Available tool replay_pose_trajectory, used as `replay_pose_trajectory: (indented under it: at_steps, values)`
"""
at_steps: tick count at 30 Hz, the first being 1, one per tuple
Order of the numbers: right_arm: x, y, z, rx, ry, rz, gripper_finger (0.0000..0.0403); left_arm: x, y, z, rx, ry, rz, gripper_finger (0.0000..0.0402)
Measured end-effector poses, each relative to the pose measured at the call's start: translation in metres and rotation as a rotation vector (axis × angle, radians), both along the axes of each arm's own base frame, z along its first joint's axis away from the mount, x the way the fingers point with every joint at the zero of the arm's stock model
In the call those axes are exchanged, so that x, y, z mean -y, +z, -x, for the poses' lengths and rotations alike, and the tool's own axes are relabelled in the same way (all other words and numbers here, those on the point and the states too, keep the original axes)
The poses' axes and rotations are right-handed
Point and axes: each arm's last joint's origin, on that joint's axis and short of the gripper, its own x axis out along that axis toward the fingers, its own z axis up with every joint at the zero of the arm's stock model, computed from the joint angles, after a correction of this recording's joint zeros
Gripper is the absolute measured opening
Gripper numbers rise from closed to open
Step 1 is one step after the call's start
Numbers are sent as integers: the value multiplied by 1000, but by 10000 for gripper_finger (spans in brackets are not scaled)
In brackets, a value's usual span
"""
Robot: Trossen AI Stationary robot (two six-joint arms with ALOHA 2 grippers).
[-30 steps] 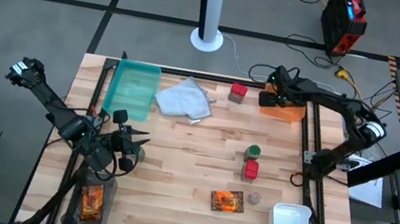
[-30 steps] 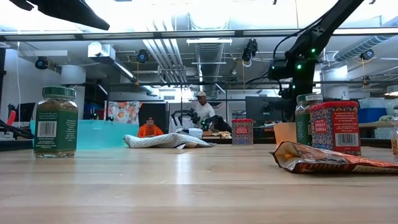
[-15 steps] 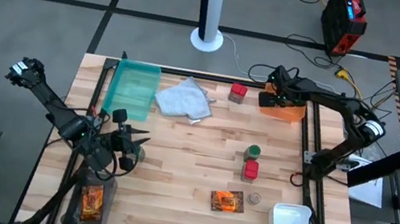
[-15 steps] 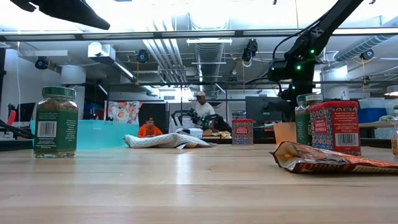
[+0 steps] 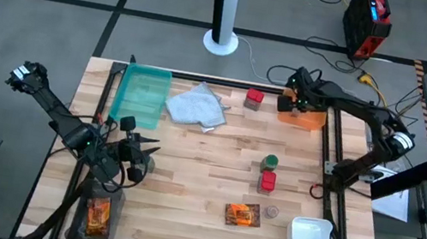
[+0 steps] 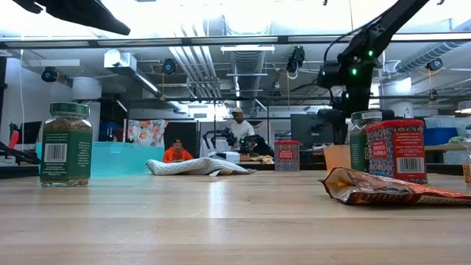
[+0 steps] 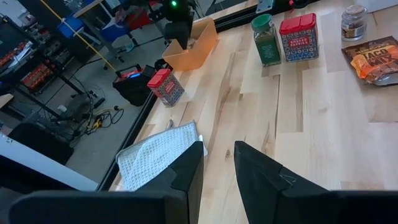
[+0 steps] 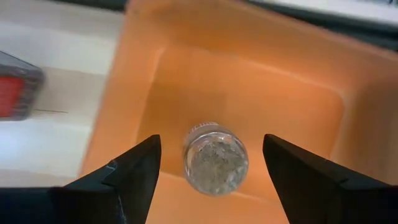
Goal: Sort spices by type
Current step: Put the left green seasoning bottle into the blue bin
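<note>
My overhead camera looked straight down on the whole tabletop (image 5: 209,145); the low one sat level with it, facing the room. Both wrist cameras shared the orange tray (image 8: 249,81).

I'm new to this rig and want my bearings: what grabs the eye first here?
The right tool hangs open over the orange tray at the table's far right corner, a small grey jar standing inside. Mid-table, a green-capped jar touches a red box.
</note>
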Motion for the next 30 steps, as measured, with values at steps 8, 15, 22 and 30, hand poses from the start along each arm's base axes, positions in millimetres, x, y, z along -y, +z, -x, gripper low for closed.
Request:
replay_pose_trajectory:
  at_steps: [8, 15, 22, 30]
  values:
    - [-29, 65, -11, 127, 117, 152, 244, 3, 3, -3, 30, -27, 60, 75]
    - [-111, 96, -43, 242, 415, 293, 223, 13, 21, -4, -34, -225, 386, 75]
    - [-194, 99, -69, 297, 643, 402, 212, 9, 33, 13, -324, -184, 680, 75]
    - [-241, 99, -81, 347, 786, 485, 205, -2, 30, 31, -616, -85, 554, 75]
